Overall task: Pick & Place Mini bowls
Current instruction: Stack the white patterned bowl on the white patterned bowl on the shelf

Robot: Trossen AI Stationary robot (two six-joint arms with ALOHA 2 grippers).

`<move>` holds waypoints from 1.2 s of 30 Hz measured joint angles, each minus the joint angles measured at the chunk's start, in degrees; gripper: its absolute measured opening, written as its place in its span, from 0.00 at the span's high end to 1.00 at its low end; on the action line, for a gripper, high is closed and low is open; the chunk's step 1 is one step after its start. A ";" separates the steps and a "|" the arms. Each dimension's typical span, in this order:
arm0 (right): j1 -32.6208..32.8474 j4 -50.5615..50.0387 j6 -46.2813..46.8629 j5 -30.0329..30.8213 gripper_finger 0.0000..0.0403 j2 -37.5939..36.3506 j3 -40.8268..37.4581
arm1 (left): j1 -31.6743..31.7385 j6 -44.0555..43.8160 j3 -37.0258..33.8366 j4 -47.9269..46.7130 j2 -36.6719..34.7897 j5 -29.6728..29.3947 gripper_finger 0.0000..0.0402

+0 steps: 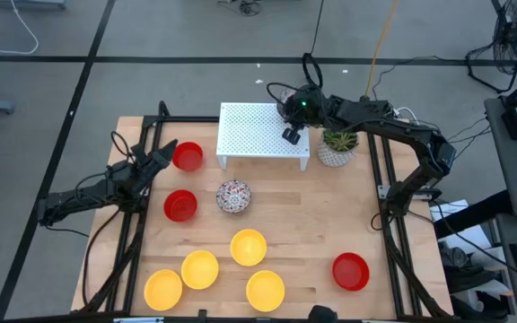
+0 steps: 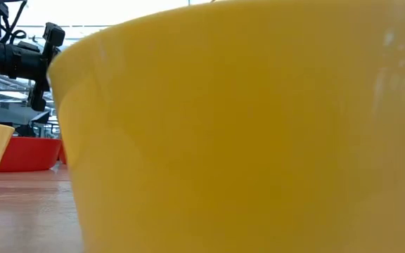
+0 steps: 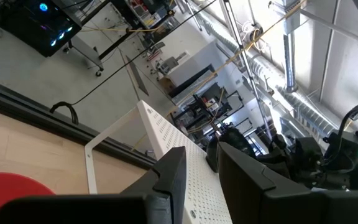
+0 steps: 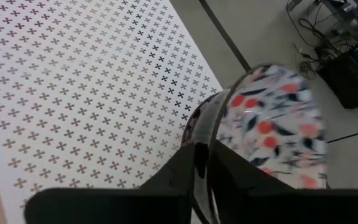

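Observation:
My right gripper is shut on a white floral mini bowl over the white perforated shelf at the table's far side; in the high view the gripper hides the bowl. My left gripper hovers open just left of a red bowl, touching nothing. On the table stand another red bowl, a floral bowl, several yellow bowls around and a third red bowl, each resting on its base. My right gripper pinches the floral bowl by its rim, one finger on the inside and one on the patterned outer wall. The bowl is tipped on its side above the shelf top. Whether it touches the shelf, I cannot tell.
A white pot with a green plant stands right of the shelf, under the right arm. Black frame rails run along both table sides. A yellow bowl fills the low view. Bare wood lies between the floral bowl and the right rail.

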 joint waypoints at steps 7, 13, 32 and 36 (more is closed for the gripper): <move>0.02 1.42 -0.03 0.22 0.85 -0.07 0.00 | 0.02 -0.01 0.01 0.00 0.00 -0.01 0.77; 0.02 2.40 -0.43 0.24 0.80 -0.09 0.00 | 0.02 0.01 0.01 0.00 0.00 -0.02 0.77; 21.22 9.43 -8.59 -12.16 0.68 -2.19 -4.76 | 0.02 0.00 0.01 0.02 0.00 -0.04 0.77; 27.35 21.52 -10.65 -11.82 0.68 -2.19 -12.00 | 0.00 0.01 0.01 0.00 0.00 -0.02 0.77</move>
